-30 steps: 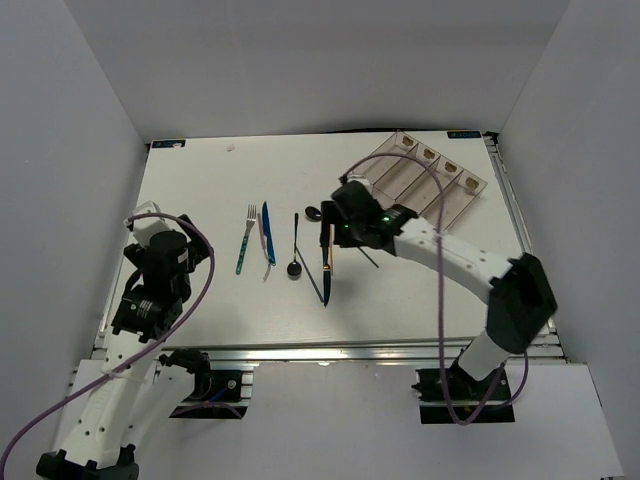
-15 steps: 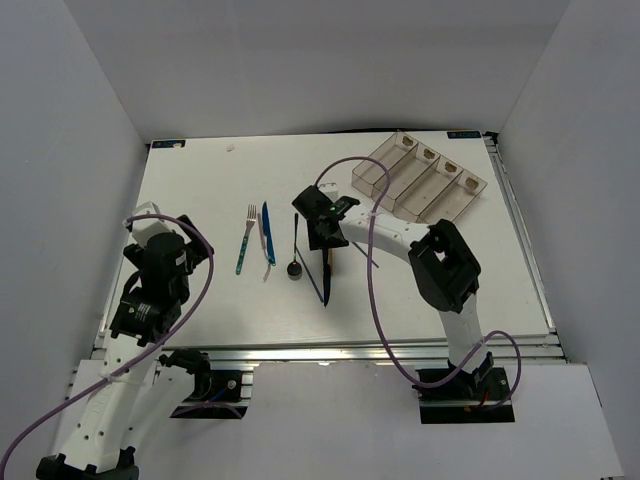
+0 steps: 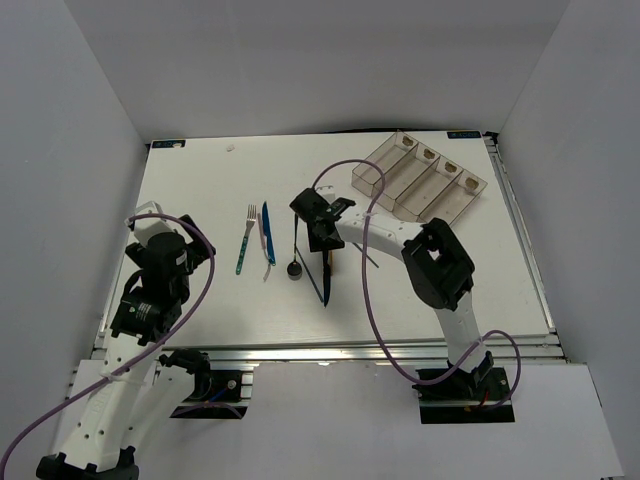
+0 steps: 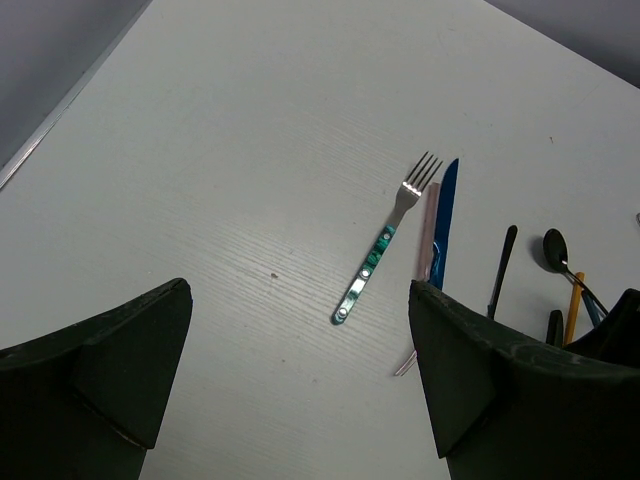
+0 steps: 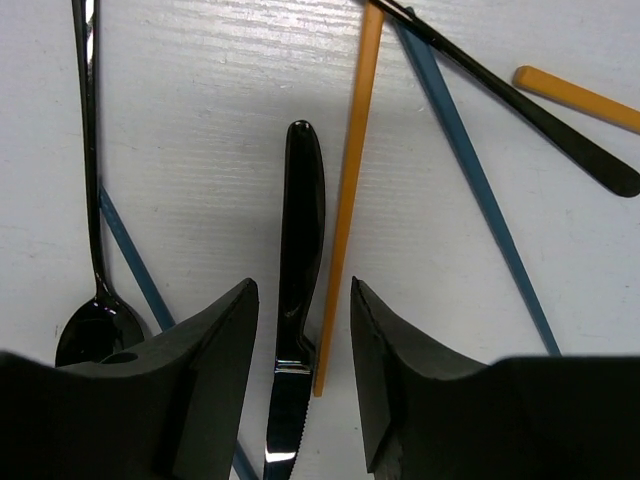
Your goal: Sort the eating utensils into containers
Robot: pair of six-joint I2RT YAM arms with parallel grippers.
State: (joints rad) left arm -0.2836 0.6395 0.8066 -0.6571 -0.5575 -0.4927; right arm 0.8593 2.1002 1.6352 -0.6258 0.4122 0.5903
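While the left hand point(image 4: 300, 375) hangs wide apart and empty, the fork point(image 4: 372, 262) lying ahead of it, the right hand point(image 5: 303, 330) sits low over the counter point(image 3: 200, 190). Its fingers are partly apart astride the black knife point(image 5: 302, 220), not clamped, with an orange chopstick point(image 5: 350, 200) just beside. 4 bins point(image 3: 420, 178) stand side by side, far right.

The fork point(image 4: 366, 276) is finished in silver, its handle mottled teal. Glossy black is seen on the black-handled knife point(image 5: 300, 230) and the spoon point(image 5: 94, 200). An orange chopstick point(image 5: 348, 190) and a slate-blue chopstick point(image 5: 470, 180) are set against the white, faintly grained table point(image 4: 250, 120).
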